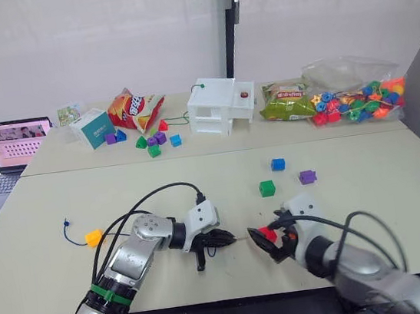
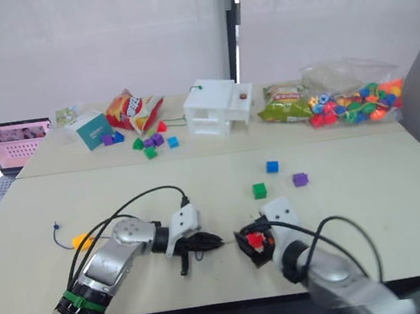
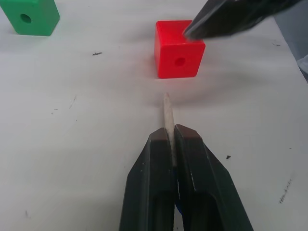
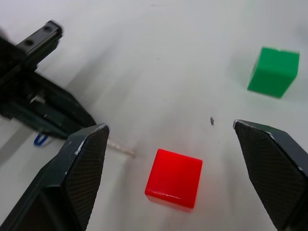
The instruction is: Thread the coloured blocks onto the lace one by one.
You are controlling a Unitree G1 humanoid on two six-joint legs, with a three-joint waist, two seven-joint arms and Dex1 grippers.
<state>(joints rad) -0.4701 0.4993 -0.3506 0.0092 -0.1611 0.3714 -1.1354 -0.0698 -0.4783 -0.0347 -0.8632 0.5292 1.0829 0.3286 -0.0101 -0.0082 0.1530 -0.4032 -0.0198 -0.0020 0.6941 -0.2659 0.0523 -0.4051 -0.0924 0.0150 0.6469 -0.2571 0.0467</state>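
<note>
Yellow-orange plastic, 1 small cube [image 1: 94, 237], already sits on the thin blue lace [image 1: 72, 235] at the near left of the pale bench [image 1: 398, 171] in the left eye view, close to the lace's knotted end, so 1 of 5 coloured blocks looks threaded. Near the middle, the left gripper [image 1: 222, 239] and right gripper [image 1: 265, 236] face each other, with the small red plastic cube [image 1: 267, 234] at the right one. Farther right lie the green cube [image 1: 267, 188], the blue cube [image 1: 277, 164] and the purple cube [image 1: 307, 177], all loose.

From the right eye view the layout reads the same, those 3 blocks well apart from both arms.

Looking along the left wrist view, the 2 black fingers are pressed together on the lace's pale stiff tip [image 3: 167, 111], which points at the hole in the red cube just beyond, not yet entering it.

Over in the right wrist view, the right fingers stand wide apart, straddling the red cube, which rests on the bench untouched. By my reading, block 2 is being lined up; 4 remain.
</note>
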